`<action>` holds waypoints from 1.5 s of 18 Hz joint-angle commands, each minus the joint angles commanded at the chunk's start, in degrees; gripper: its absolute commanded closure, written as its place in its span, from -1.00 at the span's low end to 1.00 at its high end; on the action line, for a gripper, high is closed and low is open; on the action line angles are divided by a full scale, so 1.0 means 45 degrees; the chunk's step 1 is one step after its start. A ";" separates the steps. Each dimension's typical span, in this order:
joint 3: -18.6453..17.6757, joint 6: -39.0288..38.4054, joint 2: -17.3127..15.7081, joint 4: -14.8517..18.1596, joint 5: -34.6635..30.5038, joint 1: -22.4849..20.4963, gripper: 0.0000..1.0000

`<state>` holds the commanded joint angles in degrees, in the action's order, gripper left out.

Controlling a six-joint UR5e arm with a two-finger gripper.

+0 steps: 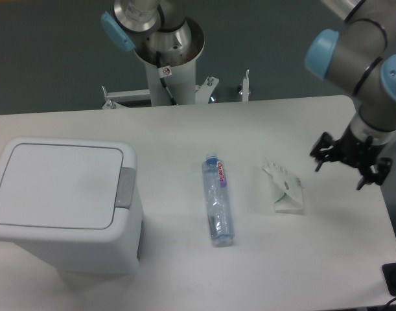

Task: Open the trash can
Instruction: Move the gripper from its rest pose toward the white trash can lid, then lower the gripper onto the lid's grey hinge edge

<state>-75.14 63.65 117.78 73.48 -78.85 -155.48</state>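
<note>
1 trash can [61, 207], lid flat shut, contents hidden; tool [348, 170] spread wide, holding nothing.

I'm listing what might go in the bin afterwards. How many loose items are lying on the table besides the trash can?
2. A clear plastic bottle lies on its side mid-table, right of the trash can. A crumpled white packet lies further right, near the gripper. Nothing else shows.

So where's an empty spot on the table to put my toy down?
Bare patches: between the trash can and the lying water bottle, and along the front edge below the bottle and the tissue packet. The right side is mostly bare too, with the gripper beside the packet.
</note>
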 joint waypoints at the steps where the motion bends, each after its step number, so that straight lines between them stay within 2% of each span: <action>1: -0.0020 -0.0565 -0.0078 0.0000 0.0273 0.0137 -1.00; 4: -0.0078 -0.2537 -0.0274 -0.0019 0.2165 0.0644 -1.00; 6: -0.0059 -0.4119 -0.0333 -0.0019 0.2580 0.1306 -1.00; 9: -0.0059 -0.4865 -0.0586 0.0000 0.2755 0.1777 -1.00; 12: -0.0156 -0.5743 -0.0878 0.0039 0.4373 0.1837 -1.00; 17: -0.0157 -0.6740 -0.1582 0.0117 0.5274 0.2266 -1.00; 21: -0.0195 -0.7621 -0.2051 0.0156 0.5412 0.2929 -1.00; 24: -0.0975 -0.7875 -0.2616 0.0117 0.5451 0.3262 -1.00; 27: -0.1075 -0.7953 -0.2754 0.0098 0.5471 0.3516 -1.00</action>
<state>-79.98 27.86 105.38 73.92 -54.23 -139.66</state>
